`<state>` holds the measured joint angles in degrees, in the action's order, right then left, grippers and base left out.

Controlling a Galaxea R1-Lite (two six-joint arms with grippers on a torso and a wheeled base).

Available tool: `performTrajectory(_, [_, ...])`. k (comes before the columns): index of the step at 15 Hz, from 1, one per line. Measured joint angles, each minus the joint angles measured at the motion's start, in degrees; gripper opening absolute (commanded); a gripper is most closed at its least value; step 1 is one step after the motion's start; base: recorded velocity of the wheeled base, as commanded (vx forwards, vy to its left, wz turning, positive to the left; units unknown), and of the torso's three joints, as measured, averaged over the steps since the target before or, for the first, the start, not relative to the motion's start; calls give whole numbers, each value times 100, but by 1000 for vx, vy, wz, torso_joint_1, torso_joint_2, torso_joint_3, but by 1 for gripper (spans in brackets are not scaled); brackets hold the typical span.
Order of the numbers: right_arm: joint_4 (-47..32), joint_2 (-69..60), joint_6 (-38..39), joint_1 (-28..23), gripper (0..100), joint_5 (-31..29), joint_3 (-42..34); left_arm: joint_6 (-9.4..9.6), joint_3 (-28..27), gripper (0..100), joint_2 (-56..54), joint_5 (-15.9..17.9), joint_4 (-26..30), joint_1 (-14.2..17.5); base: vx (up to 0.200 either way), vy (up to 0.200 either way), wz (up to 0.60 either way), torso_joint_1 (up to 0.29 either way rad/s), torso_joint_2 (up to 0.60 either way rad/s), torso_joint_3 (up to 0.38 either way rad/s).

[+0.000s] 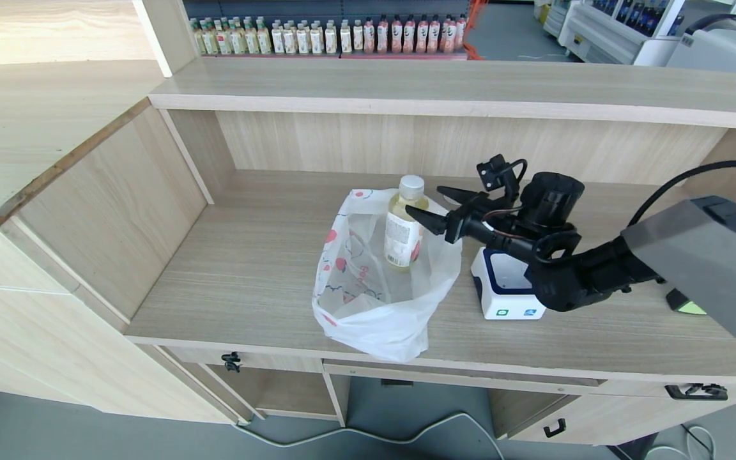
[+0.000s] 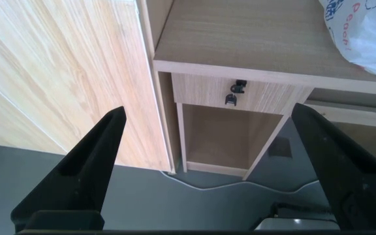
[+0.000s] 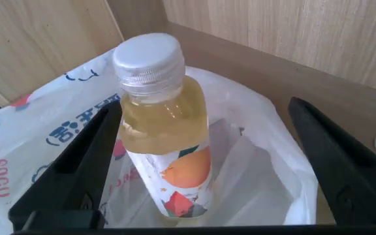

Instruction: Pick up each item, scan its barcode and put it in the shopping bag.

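Bottle [image 1: 404, 223]: pale yellow drink, white cap, stands upright inside the shopping bag [image 1: 336, 275], long axis vertical, base on the bag's floor; neck and cap rise above the bag's rim. Bag sits open-mouthed on the worktop [image 1: 246, 275], near its front edge. Right gripper [image 1: 424, 199]: jaws spread wide, one to each side of the bottle at shoulder height; right wrist view shows a gap on both sides, so nothing pinched. Bottle lies straight ahead of these jaws, between the tips, arm coming in from the scanner side. Scanner [image 1: 508, 287], a white box, stands on the worktop just beside the bag, under the right wrist. Left gripper [image 2: 209, 111]: jaws spread, empty, hanging low off the worktop's front, looking at the cupboard below and a corner of the bag; well apart from the bottle. Judgement: bottle counts as bagged; right arm is the nearer, and its next move turns on clearing the upright neck without tipping it or catching the bag's rim.
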<state>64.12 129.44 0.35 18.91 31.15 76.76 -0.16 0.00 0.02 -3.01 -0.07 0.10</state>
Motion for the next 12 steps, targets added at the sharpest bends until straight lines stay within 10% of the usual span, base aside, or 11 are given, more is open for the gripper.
performTrajectory(8, [-536, -2942, -196, -778, 100, -371, -2938, 0, 0, 100, 0, 1, 0, 0, 0, 0, 0, 0, 0, 0])
performTrajectory(12, [-2150, -4563, -163, -1888, 100, -672, -3989, 0, 0, 100, 0, 0, 0, -2, 0, 0, 0, 0, 0, 0])
